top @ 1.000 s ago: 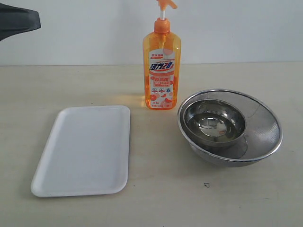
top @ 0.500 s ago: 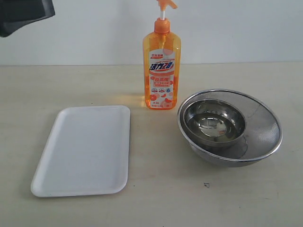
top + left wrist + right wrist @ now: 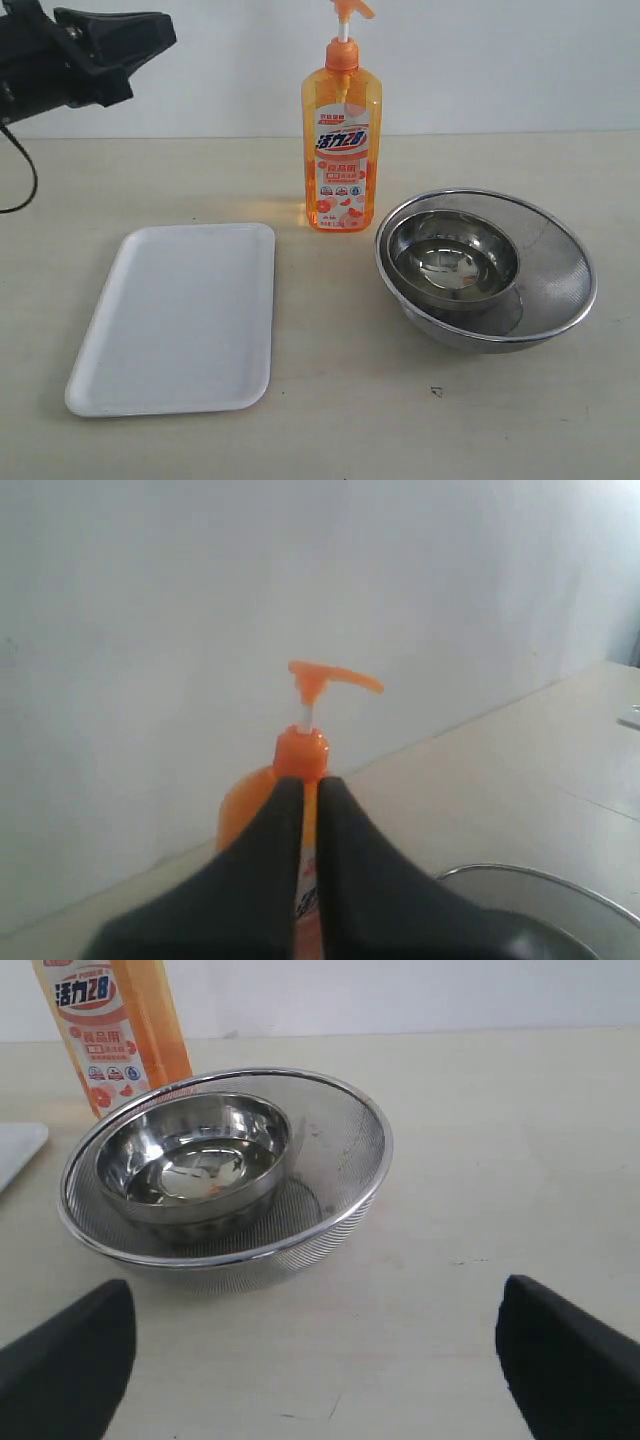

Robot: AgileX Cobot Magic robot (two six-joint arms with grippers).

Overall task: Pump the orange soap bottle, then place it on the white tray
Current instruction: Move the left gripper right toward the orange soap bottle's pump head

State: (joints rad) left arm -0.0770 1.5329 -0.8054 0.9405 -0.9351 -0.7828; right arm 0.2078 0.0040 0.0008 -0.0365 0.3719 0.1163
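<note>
Nearest, at front left of the beige surface (image 3: 340, 430): tray (image 3: 170, 320), white, flat, rounded corners, low rim, long side running away from the camera.

To its right and slightly further back, well apart from it: steel mesh bowl (image 3: 560, 265) with a smaller polished steel bowl (image 3: 452, 262) nested inside, off-centre toward the left.

In the right wrist view, right claw (image 3: 315, 1360) spread wide, gripping nothing, one dark finger at each lower corner, short of the bowls and touching neither.

Further back, between tray and bowls but behind both: bottle (image 3: 341, 150), upright on the surface, near the mesh bowl's rim yet clear of it, not on the tray. Translucent orange, filled with orange liquid, white-red-orange label facing the camera. Orange pump head on a raised white stem, spout pointing right.

Highest and furthest left: left claw (image 3: 165, 32), black, closed with nothing in it, tip pointing right toward the bottle's upper part, well apart from it. In the left wrist view, fingers (image 3: 270, 860) pressed together and lined up with the bottle's neck, just below the pump head.

Dark loop under that arm at the left edge, probably a cable (image 3: 33, 178).

Behind everything: pale wall (image 3: 500, 60).
</note>
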